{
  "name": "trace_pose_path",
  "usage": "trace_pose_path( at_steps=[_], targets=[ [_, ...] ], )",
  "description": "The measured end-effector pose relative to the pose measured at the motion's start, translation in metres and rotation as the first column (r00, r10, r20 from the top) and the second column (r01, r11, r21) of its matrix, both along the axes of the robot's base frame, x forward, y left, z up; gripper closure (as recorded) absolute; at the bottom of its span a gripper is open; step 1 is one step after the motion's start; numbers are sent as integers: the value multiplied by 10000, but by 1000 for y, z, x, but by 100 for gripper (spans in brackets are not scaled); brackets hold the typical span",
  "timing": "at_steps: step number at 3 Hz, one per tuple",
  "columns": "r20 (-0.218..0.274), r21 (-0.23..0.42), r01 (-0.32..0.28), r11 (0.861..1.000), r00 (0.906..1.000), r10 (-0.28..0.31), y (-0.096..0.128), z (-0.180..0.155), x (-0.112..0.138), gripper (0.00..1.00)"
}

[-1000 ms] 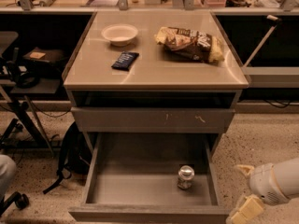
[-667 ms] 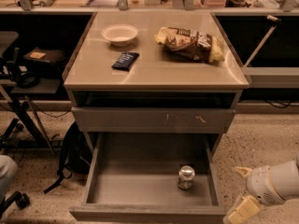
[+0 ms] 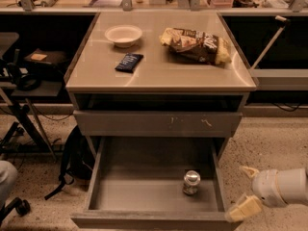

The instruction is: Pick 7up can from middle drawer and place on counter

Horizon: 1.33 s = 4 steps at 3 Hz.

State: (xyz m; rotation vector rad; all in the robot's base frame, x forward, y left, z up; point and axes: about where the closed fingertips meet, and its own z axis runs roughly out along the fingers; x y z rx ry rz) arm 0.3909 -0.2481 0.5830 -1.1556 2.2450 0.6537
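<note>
- The gripper (image 3: 245, 190) is nearest, low on the right, outside the open drawer. Its two fingers are spread apart and hold nothing.
- The 7up can (image 3: 191, 182) is just to its left. It stands up straight in the near right part of the middle drawer (image 3: 139, 194).
- The counter (image 3: 163, 71) is farther back and higher up.

This looks like an office-style lab: a speckled floor (image 3: 274, 148), a dark side desk (image 3: 43, 88), loose cables (image 3: 288, 107), a backpack (image 3: 77, 153) slumped on the ground and a chair caster (image 3: 20, 207). The robot's gripper (image 3: 245, 190) hangs low at the right, just beside the open drawer (image 3: 144, 219), fingers spread apart.
</note>
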Motion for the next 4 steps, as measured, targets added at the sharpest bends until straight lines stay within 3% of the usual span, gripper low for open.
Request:
trace_pose_path(
  at_steps=[1,2,3,4],
  targets=[
    [1223,1197,1325,9839,9815,-1471,2,-21,61,0],
    [1223,1198,1319,9840,9816,-1465,2,-21,61,0],
    [1141,1875,1432,9718,9794,-1664,16,-43,55,0],
    [755,3110,1622,9365,9780,-1945,54,-75,52,0]
  ],
)
